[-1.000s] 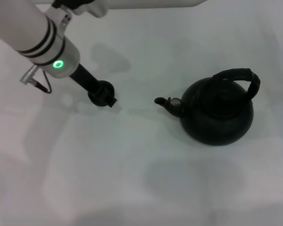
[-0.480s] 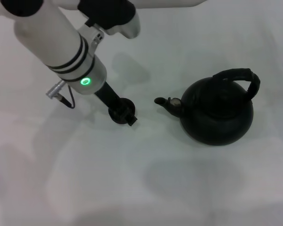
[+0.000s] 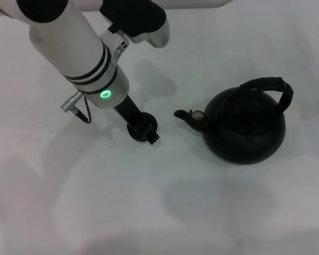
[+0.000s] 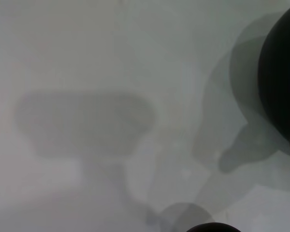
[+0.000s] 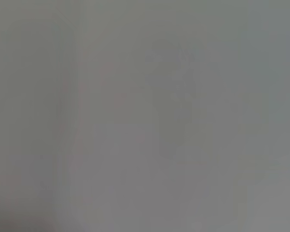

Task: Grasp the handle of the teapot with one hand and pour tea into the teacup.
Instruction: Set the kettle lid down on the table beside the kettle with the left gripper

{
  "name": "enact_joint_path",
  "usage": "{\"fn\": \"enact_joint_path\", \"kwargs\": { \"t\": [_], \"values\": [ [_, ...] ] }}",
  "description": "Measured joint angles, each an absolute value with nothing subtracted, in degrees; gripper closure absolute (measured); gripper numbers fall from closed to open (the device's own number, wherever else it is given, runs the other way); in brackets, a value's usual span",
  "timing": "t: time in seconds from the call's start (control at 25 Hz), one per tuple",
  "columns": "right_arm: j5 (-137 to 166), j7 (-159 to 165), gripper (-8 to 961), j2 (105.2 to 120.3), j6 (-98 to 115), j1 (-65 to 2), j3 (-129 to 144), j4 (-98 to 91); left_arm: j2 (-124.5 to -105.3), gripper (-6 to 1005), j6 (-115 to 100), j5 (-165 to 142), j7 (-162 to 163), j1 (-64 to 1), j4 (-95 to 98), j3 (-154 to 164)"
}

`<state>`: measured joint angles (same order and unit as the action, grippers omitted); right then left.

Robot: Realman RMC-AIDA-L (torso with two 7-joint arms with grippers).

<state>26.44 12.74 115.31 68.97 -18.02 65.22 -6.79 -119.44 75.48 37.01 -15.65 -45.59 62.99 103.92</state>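
We see the teapot (image 3: 245, 127) sitting upright on the white table (image 3: 149, 212) at centre right of the head view, its spout (image 3: 189, 116) pointing toward the frame's left and its handle (image 3: 271, 87) arching over the top, the loop running roughly left to right across the frame with its thick end at the upper right. Our left gripper (image 3: 143, 129) hangs just left of centre, close to the spout tip but apart from it, so the handle lies to its right, past the spout and over the pot's body. The dark round shape at the gripper's end may be the teacup (image 3: 142, 127), and the fingers are clasping it. The left arm slants down from the upper left corner of the frame, its white forearm thick and foreshortened, a green light glowing on the wrist, the black end link angled toward the table. In the left wrist view a black curved mass at the right edge is probably the pot's body. The right arm shows nowhere in the head view, and its wrist camera gives only blank grey, so we judge the left arm the nearer one.
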Motion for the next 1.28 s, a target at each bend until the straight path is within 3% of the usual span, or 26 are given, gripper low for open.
{"fn": "enact_joint_path", "kwargs": {
  "t": [1.28],
  "values": [
    [26.1, 12.3, 108, 115.31, 68.58, -18.54, 65.15, -6.94, -119.35, 306, 74.66, 36.94, -15.99, -46.74, 60.47, 105.56]
  ]
}}
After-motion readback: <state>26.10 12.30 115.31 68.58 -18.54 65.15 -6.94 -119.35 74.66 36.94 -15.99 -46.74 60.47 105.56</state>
